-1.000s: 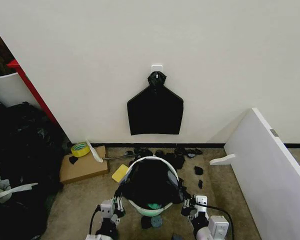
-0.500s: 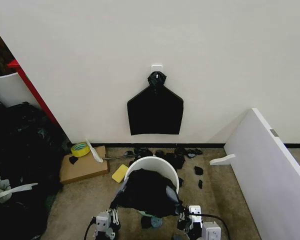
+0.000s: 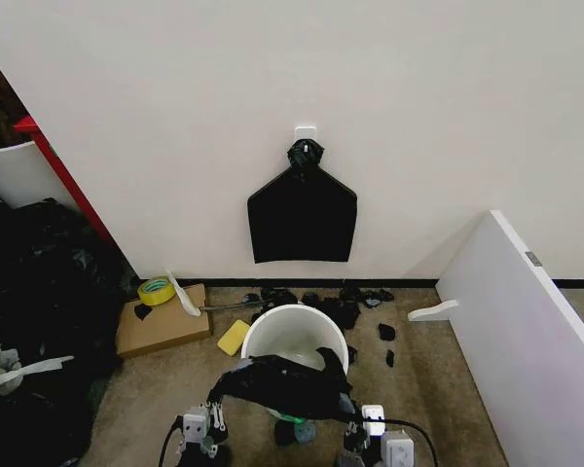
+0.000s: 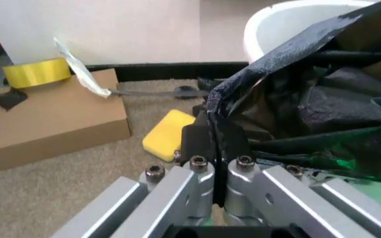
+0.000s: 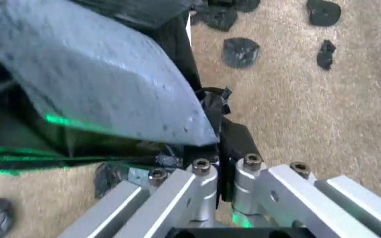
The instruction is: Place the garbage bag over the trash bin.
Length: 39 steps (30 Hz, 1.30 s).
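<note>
I've got the left gripper [image 3: 212, 402] and right gripper [image 3: 350, 407] low in front of me, each pinched tight on an edge of the garbage bag [image 3: 282, 384]. It hangs bunched between them, over the near rim of the trash bin [image 3: 292, 329]. Beyond, the knotted black bag [image 3: 302, 216] on the wall.

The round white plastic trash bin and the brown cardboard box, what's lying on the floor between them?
A flat yellow sponge-like pad lies on the carpet between the bin and the box, seen in the head view.
</note>
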Tool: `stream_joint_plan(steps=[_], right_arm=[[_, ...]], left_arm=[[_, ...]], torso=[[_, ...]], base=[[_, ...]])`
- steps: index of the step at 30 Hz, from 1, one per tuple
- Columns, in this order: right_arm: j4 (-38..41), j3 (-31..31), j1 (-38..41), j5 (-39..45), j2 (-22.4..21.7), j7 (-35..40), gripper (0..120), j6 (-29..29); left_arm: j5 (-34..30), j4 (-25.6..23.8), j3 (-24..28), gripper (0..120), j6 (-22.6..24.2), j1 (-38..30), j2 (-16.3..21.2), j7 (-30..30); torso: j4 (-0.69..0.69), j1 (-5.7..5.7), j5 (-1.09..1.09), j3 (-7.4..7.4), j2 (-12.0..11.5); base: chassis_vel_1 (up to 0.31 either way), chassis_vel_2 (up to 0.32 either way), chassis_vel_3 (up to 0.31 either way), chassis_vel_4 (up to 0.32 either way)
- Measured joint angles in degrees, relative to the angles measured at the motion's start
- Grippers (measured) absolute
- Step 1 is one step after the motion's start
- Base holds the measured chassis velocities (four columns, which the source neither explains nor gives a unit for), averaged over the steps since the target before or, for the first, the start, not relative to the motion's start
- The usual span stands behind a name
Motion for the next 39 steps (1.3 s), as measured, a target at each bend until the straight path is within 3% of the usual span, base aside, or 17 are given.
stream_joint_plan(steps=[11, 23, 24, 32, 39], right_arm=[[-2.85, -0.06, 2.02, -0.72, 0.45, -0.96, 0, 3.01], [-0.81, -0.12, -0.71, -2.3, -1.47, -3.02, 0, 4.03], [-0.1, 0.03, -1.91, -3.47, -2.22, -3.58, 8, 4.65], [1.17, 0.84, -6.59, -8.49, -4.91, -6.47, 33, 8.45], [1.05, 2.18, -10.05, -16.71, -6.72, -12.18, 63, 15.18]], left_arm=[[-0.42, 3.88, -0.01, 0, 0.69, -4.0, -1.41, -2.1], [-1.27, 0.71, -0.66, 0, 0.99, -1.62, -0.18, 0.37], [-1.15, 0.02, -0.83, 8, 1.22, -0.31, 0.18, 1.25], [-0.56, -1.41, -1.58, 33, -0.52, 2.94, 1.27, 2.02], [-2.79, -0.97, -2.38, 63, -6.34, 4.67, 2.18, 4.08]], torso=[[-0.01, 0.0, 0.02, 0.0, 0.0], [0.0, 0.0, -0.01, 0.0, 0.0], [0.01, 0.0, -0.01, 0.0, 0.0], [-0.01, 0.0, 0.04, 0.0, 0.0], [0.0, 0.0, 0.0, -0.01, 0.0]], base=[[0.0, 0.0, 0.0, 0.0], [0.0, 0.0, 0.0, 0.0], [0.0, 0.0, 0.0, 0.0], [0.0, 0.0, 0.0, 0.0], [0.0, 0.0, 0.0, 0.0]])
